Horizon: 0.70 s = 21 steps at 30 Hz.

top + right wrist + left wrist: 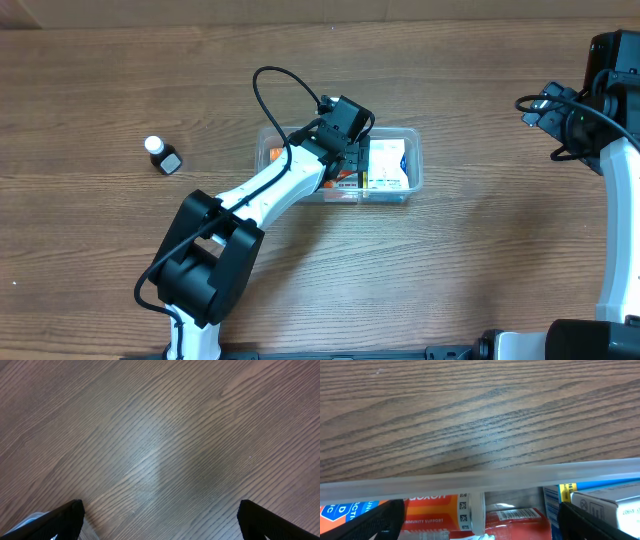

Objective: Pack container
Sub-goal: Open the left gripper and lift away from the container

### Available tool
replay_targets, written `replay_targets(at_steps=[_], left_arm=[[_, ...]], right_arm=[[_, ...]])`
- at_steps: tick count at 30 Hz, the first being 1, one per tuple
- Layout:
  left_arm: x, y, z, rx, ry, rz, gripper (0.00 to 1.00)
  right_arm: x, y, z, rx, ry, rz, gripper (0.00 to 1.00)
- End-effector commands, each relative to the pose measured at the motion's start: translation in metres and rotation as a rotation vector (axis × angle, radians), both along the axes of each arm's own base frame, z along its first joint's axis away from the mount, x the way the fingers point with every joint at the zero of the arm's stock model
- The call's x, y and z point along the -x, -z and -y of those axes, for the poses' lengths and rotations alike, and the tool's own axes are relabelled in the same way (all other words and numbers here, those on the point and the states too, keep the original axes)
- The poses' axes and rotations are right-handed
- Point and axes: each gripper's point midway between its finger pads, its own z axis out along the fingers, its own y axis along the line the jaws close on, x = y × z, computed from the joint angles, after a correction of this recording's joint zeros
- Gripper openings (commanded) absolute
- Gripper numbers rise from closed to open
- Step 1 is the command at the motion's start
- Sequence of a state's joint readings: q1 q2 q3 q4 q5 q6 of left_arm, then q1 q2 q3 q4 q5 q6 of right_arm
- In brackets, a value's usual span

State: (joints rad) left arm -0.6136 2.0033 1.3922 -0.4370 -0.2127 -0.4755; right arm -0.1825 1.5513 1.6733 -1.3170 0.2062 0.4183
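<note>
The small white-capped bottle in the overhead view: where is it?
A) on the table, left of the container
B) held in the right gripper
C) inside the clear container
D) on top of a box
A: the bottle lies on the table, well apart from the container.

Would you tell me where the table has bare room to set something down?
Bare table lies between the container and the right arm, and along the far edge. Left, only a small bottle stands. The container is crowded with boxes under the left end effector.
</note>
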Motion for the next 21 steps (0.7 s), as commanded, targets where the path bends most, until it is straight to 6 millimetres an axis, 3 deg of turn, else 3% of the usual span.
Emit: replay_targets(at_steps=[1,8,14,21], left_arm=[[-0.004,0.012,0.000,-0.015,0.002,-0.015,0.97],[-0.003,0.022,-0.001,-0.039,0.025,-0.029,0.92],[0.000,0.044,-0.004,-0.092,0.069,-0.063,0.92],[-0.012,0.030,-0.002,-0.080,0.074,-0.029,0.99]], right_arm=[[-0.003,-0.008,0.001,0.002,0.004,0.028,1.00],[-0.003,-0.008,0.001,0.002,0.004,0.028,1.00],[-0.003,-0.008,0.001,0.002,0.004,0.028,1.00],[-0.003,-0.008,0.001,0.002,0.004,0.028,1.00]])
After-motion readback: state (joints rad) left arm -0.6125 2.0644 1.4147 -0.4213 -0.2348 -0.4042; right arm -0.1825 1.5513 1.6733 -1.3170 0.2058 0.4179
